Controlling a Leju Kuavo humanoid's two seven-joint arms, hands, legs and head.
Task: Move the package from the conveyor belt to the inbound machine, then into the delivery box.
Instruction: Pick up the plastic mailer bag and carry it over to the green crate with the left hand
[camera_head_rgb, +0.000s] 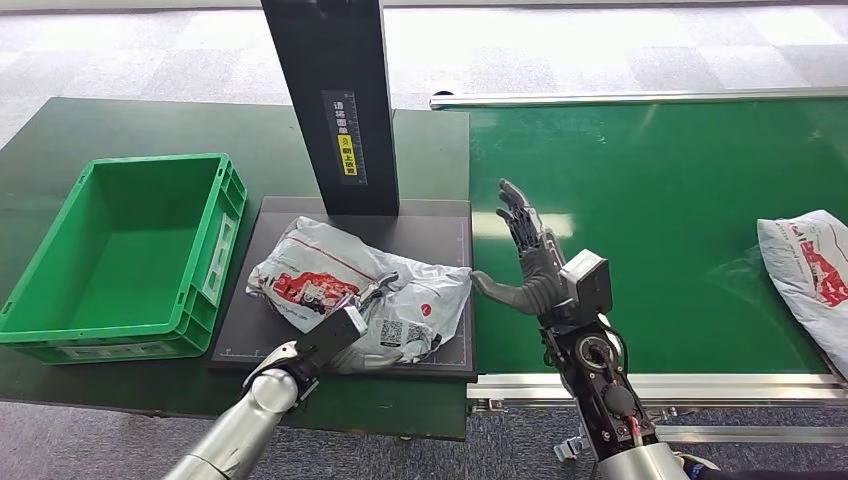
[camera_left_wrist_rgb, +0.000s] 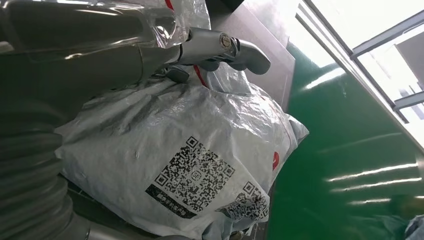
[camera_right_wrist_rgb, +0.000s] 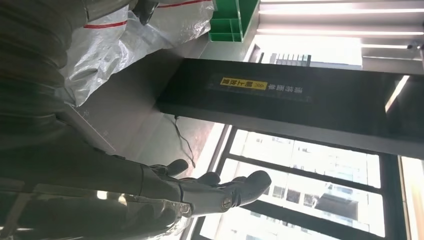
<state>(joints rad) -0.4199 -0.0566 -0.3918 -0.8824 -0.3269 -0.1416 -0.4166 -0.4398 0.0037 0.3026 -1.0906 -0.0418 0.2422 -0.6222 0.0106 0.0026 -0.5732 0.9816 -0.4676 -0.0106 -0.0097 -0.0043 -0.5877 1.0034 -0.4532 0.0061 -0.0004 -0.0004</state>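
1. Two parcels are out: a grey poly mailer package (camera_head_rgb: 360, 285) lying crumpled on the dark scan plate (camera_head_rgb: 440, 225) of the inbound machine, and a second mailer (camera_head_rgb: 808, 275) waiting well apart on the green conveyor belt (camera_head_rgb: 660, 200), at its right end.
2. The package on the plate sits under the machine's black column (camera_head_rgb: 335, 100), and its QR label (camera_left_wrist_rgb: 195, 177) faces up in the left wrist view; I take it that it lies that way so the reader can catch the code.
3. The left hand (camera_head_rgb: 345, 335) comes in from the near edge of the plate and rests on the package. In the left wrist view its fingers (camera_left_wrist_rgb: 225, 50) reach over a fold of the plastic. Whether it is gripping the bag, and how firmly, I cannot tell.
4. The right hand (camera_head_rgb: 525, 265) hovers just beside the package's right end, over the seam between plate and belt. It holds nothing, palm turned toward the bag and fingers spread wide, perhaps clearing out of the way.
5. The green delivery box (camera_head_rgb: 130, 255) stands just beside the plate on the left, open side up, so the package needs only a short carry across.
6. My judgement: the first leg is done, and getting hold of the package for the lift into the box is the step in hand.
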